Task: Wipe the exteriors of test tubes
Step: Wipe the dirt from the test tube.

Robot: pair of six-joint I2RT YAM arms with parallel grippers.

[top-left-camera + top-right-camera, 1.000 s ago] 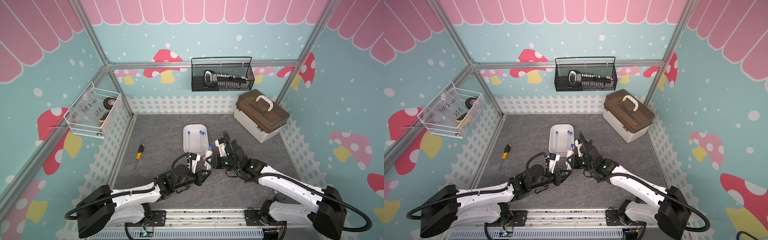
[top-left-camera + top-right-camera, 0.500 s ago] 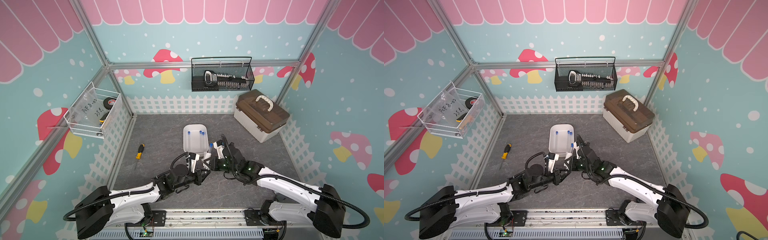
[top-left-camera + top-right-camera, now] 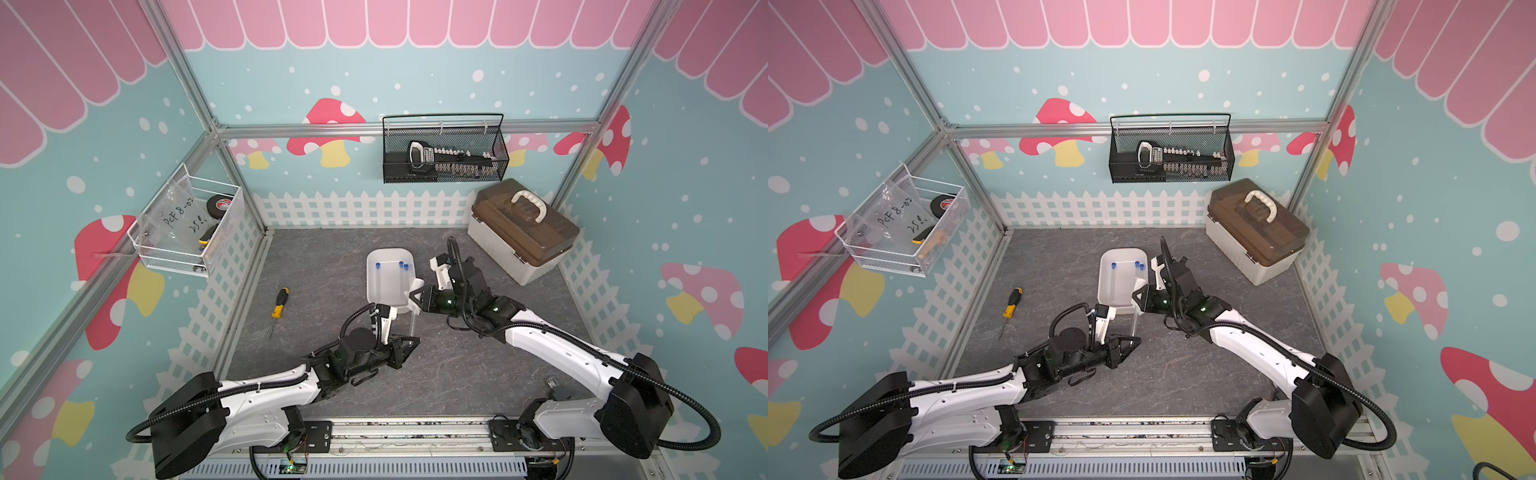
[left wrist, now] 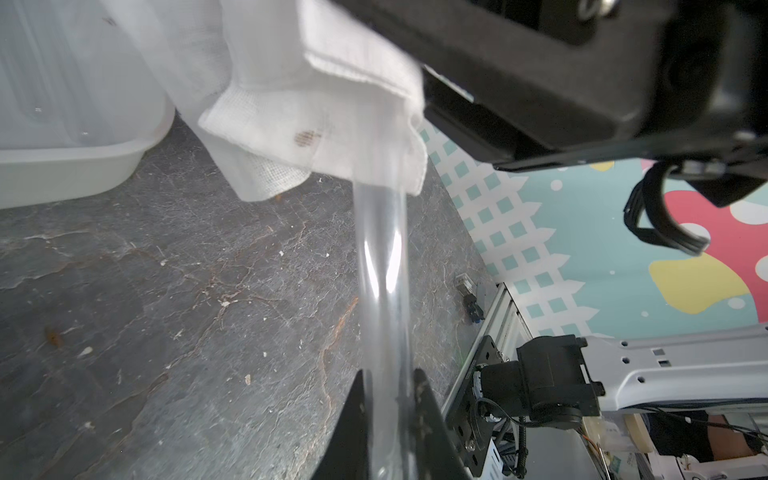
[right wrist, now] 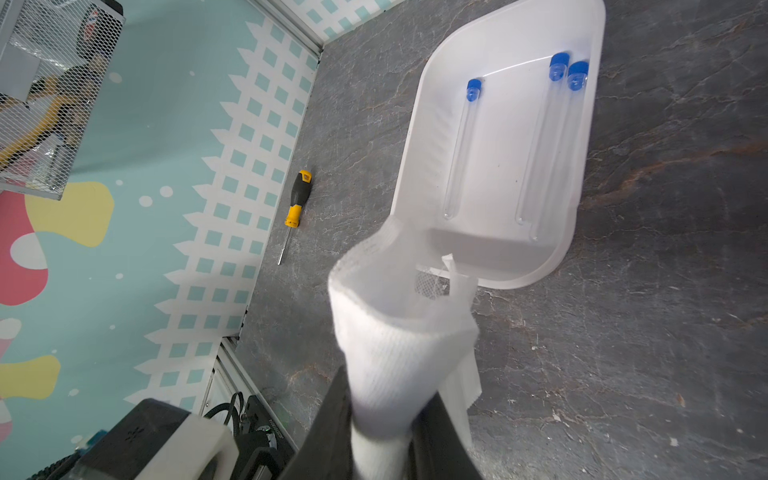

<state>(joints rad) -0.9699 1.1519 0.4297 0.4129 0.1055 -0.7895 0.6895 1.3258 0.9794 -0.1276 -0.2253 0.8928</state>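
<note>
In a top view, the yellow-and-black screwdriver [image 3: 279, 300] lies untouched well to the left of the white tray [image 3: 374, 286], and it plays no part in the job. Just below the tray's near end, the left gripper [image 3: 411, 341] is closed tight on the lower end of one test tube [image 3: 413, 326], which stands roughly upright, close beside the tray's near wall. The left wrist view shows the clear tube [image 4: 384, 270] rising from between the black fingers and disappearing into a folded white cloth [image 4: 316, 104]. Its blue cap cannot be seen. At the tray's near right corner, the right gripper [image 3: 413, 300] is nearly closed and pinches that cloth around the tube's upper part. The right wrist view shows the cloth [image 5: 390, 332] bunched between its jaws. Inside the tray, three more test tubes [image 5: 459, 153] lie lengthwise with their blue caps toward the far end, one apart on the left and two close together on the right. I judge the wipe of one tube to be under way. The pictures do not show whether the three in the tray are already wiped or still waiting.
</note>
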